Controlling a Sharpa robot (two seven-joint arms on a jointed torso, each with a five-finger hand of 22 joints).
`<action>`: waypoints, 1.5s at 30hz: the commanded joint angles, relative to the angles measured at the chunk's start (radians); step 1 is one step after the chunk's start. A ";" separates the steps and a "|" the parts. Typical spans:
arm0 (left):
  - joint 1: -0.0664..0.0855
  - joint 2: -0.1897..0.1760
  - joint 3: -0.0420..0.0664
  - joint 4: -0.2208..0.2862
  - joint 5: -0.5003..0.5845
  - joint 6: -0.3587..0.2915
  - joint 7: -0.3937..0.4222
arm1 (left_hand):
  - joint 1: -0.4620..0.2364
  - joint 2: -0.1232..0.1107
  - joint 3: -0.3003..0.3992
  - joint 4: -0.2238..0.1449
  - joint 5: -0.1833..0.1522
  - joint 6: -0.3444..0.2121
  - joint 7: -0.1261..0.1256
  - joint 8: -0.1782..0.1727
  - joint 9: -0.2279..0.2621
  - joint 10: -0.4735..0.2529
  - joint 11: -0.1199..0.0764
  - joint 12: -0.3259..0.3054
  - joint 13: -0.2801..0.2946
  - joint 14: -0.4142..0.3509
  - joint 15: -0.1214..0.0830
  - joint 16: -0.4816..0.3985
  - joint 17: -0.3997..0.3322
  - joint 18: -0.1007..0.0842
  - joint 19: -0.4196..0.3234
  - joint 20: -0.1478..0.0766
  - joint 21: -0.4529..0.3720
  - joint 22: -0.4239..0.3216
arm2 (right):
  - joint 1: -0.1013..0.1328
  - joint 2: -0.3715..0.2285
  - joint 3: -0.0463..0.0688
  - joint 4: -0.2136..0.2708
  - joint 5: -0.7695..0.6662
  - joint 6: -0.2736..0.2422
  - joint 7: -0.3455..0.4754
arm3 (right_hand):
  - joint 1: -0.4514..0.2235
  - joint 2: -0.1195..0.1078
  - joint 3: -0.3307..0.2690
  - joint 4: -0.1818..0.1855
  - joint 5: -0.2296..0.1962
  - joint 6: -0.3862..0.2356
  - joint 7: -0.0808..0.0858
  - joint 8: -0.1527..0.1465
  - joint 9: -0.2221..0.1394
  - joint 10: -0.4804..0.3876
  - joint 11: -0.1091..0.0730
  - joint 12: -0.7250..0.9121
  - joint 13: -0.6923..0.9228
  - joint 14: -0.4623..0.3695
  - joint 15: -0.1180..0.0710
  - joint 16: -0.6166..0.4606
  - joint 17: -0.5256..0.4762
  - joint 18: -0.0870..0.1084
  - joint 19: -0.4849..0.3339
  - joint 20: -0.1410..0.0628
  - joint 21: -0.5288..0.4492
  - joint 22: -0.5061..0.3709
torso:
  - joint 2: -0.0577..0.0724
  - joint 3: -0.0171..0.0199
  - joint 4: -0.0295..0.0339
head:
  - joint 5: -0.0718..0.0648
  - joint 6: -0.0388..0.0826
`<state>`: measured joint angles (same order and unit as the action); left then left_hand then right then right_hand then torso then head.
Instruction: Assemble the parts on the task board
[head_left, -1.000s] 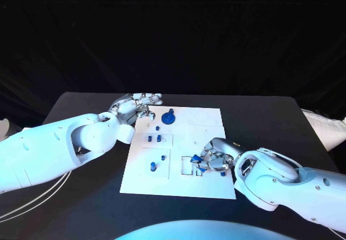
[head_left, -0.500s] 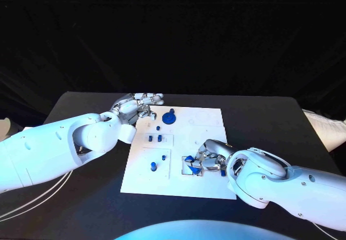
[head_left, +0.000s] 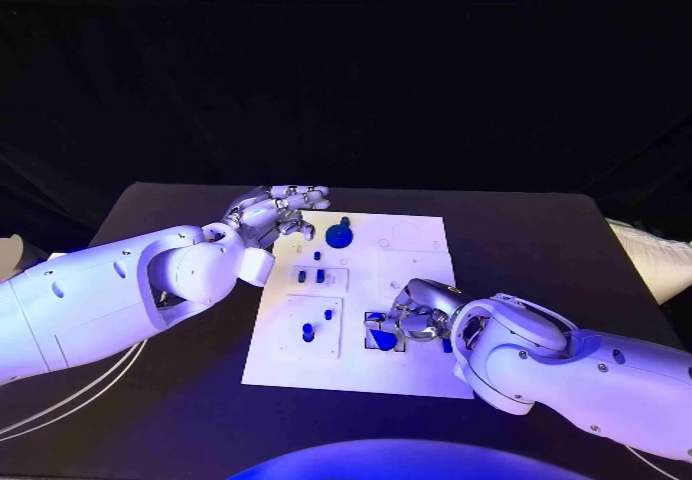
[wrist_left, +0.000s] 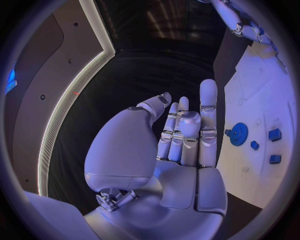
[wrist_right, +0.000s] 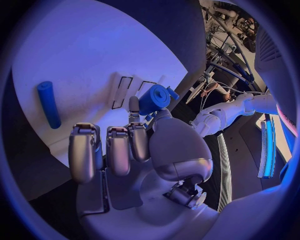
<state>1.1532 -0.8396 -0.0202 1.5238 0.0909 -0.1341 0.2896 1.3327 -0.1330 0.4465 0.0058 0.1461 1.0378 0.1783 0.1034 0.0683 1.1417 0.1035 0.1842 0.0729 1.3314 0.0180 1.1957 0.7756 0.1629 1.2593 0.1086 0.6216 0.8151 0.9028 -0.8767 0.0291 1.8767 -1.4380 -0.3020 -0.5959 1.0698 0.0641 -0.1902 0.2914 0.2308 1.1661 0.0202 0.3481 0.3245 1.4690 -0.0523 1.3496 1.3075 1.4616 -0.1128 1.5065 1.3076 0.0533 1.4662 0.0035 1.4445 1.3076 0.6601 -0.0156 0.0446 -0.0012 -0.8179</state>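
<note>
Blue and small, a part (wrist_right: 155, 97) is pinched in the right robot hand (head_left: 418, 318) over the slots (wrist_right: 122, 91) near the board's (head_left: 411, 372) near edge. It looks like an insertion step; next comes lining the part up and pressing it down. The left robot hand (head_left: 274, 213) waits empty, fingers loosely apart, at the board's far left corner beside the gear (head_left: 338, 237). The fingers hide whether the part already touches a slot.
</note>
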 joint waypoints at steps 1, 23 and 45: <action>0.000 0.002 0.001 0.003 -0.002 0.016 0.004 | -0.011 -0.001 -0.010 0.001 0.003 -0.010 0.001 0.004 -0.001 -0.010 0.000 0.006 -0.002 -0.008 -0.002 -0.003 -0.001 0.019 -0.003 0.005 -0.007 -0.002 | 0.001 0.001 0.000 -0.003 -0.038 0.008 -0.007 | -0.021 -0.008 -0.026 0.000 -0.049 -0.011 0.007 -0.008 0.005 0.013 0.008 -0.015 0.070 0.087 0.006 0.002 0.147 -0.006 0.024 -0.003 0.000 0.045 | 0.000 0.0000 -0.0010 | 0.001 0.001; 0.000 0.001 0.001 0.001 -0.002 0.019 0.001 | -0.011 0.000 -0.010 0.001 0.003 -0.010 0.001 0.004 -0.001 -0.010 0.000 0.007 -0.002 -0.008 -0.002 -0.003 -0.001 0.019 -0.002 0.005 -0.007 -0.002 | 0.003 -0.010 0.000 0.017 -0.071 -0.001 0.001 | 0.137 -0.040 -0.030 -0.067 -0.092 -0.025 0.010 -0.011 0.036 0.010 0.011 -0.033 0.072 0.087 0.008 -0.001 0.146 -0.006 0.023 0.000 -0.003 0.046 | 0.000 0.0004 -0.0007 | 0.002 0.000; 0.000 0.002 0.001 -0.001 -0.002 0.019 -0.004 | -0.011 0.000 -0.011 0.002 0.003 -0.011 0.001 0.004 -0.001 -0.011 0.000 0.008 -0.002 -0.009 -0.002 -0.004 -0.004 0.019 -0.002 0.005 -0.008 -0.003 | 0.001 0.024 0.000 -0.037 -0.085 0.022 0.003 | 0.209 -0.027 -0.018 -0.105 -0.126 -0.021 0.010 -0.008 0.050 0.018 0.010 -0.017 0.089 0.090 0.008 0.008 0.163 -0.009 0.029 0.000 0.008 0.064 | 0.000 0.0004 -0.0012 | 0.008 -0.006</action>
<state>1.1532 -0.8388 -0.0202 1.5222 0.0909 -0.1330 0.2828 1.3328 -0.1330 0.4397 0.0069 0.1461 1.0341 0.1819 0.1034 0.0684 1.1345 0.1034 0.1894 0.0724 1.3278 0.0144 1.1957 0.7723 0.1630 1.2593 0.1086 0.6175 0.8139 0.9061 -0.8509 0.0302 1.8403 -1.5092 -0.2956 -0.5950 1.2735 0.0249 -0.2107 0.1900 0.1059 1.1474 0.0314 0.3391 0.3729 1.4605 -0.0385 1.3353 1.3236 1.4650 -0.1048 1.5105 1.3081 0.0533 1.4662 0.0037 1.4485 1.3081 0.6608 -0.0149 0.0452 0.0059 -0.8232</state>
